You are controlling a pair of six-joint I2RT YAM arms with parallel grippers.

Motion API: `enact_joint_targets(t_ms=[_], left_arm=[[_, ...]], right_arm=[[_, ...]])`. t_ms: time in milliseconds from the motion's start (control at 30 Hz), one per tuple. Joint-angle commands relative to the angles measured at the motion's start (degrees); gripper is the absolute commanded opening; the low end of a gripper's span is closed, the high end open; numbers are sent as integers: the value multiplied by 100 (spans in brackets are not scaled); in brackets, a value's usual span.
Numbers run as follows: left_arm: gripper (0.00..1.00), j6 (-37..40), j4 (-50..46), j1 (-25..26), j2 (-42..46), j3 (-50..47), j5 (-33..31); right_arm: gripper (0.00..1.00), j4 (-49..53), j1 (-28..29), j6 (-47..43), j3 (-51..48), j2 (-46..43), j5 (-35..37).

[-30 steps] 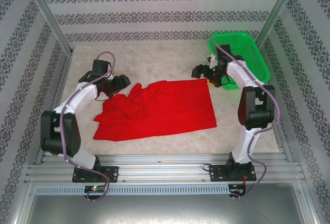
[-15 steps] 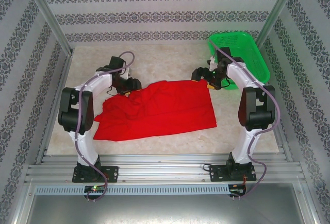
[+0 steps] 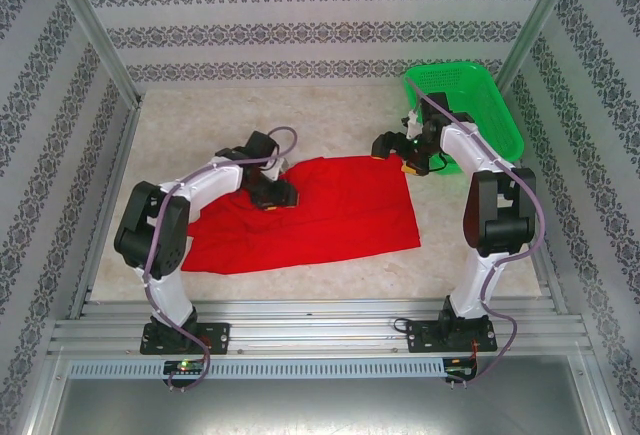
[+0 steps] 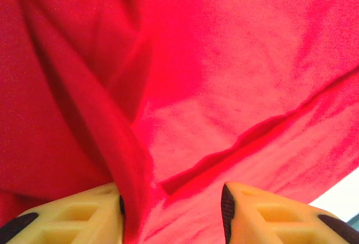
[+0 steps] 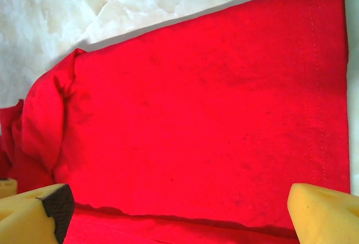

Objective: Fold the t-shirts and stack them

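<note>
**A:** What carries everything?

**B:** A pale, marbled tabletop (image 3: 330,120). The red t-shirt (image 3: 345,210) lies spread across the middle of it with a plain red side up. Its right part is flat and its left part is rumpled into creases.

**A:** And the next biggest thing?

**B:** A green mesh basket (image 3: 500,115) in the far right corner of the tabletop. It sits near the shirt's far right corner but apart from it.

**A:** Where are the arms?

**B:** The left arm (image 3: 200,180) reaches inward over the creased part of the shirt. The right arm (image 3: 490,170) bends toward the far right corner of the shirt, just in front of the basket.

**A:** What is the state of the left end effector (image 3: 275,193)?

**B:** It is down on the cloth, left of the shirt's middle. In the wrist view its yellow fingers (image 4: 78,216) stand partly apart and straddle a raised fold. The fold lies against the left pad, and a gap shows before the right pad, so nothing is pinched. The cloth sits very close to the lens, so I say that with some caution.

**A:** And the right end effector (image 3: 400,155)?

**B:** It is released, with its jaws spread wide. It hangs over the flat hemmed edge of the shirt and grasps nothing.
</note>
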State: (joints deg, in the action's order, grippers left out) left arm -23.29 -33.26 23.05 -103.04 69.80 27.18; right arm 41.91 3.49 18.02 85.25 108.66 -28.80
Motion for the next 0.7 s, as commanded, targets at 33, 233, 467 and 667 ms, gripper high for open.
enact_joint_targets(t_ms=[33, 233, 467, 667], left_arm=[[47, -495, 507, 308, 192, -500, 278], [54, -626, 1334, 738, 379, -850, 897], [64, -589, 1410, 705, 961, -681, 777], [71, -788, 1047, 9, 1433, -405, 263]], right_arm=[[98, -43, -44, -27, -83, -222, -73], [98, -75, -41, 0, -157, -281, -91], [98, -78, -46, -9, -259, -402, -65], [98, -95, -41, -18, -342, -477, -56]])
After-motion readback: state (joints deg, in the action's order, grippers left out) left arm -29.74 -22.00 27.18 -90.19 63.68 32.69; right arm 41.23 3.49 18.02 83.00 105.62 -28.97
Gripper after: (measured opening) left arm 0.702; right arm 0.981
